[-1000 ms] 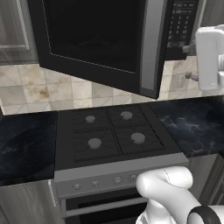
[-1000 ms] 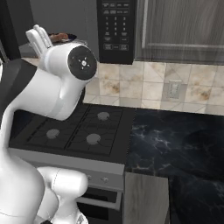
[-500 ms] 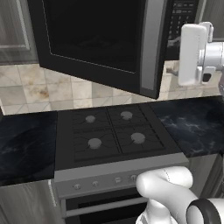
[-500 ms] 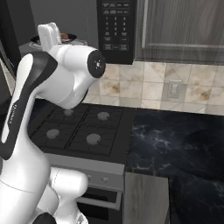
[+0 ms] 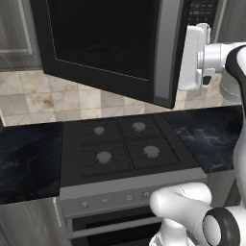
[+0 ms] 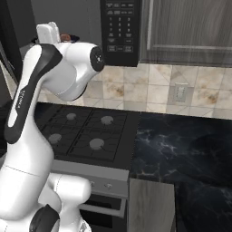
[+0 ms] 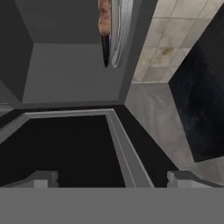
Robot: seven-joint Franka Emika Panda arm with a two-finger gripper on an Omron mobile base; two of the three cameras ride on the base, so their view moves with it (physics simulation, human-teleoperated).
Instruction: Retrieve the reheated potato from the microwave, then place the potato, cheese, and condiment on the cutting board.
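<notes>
Potato lies on a plate inside the microwave, in the middle of the cavity. Tool fingers stand spread wide, gripping nothing, just outside the cavity opening. Microwave door hangs swung open to the tool's side, its pale edge frame running close beside the fingers. Grey cavity walls form an unobstructed channel between tool and plate. Plate sits on the cavity's floor. Beyond the microwave's outer edge lie the tiled backsplash and dark marble tabletop. Below the tool sits the stovetop, well apart.
</notes>
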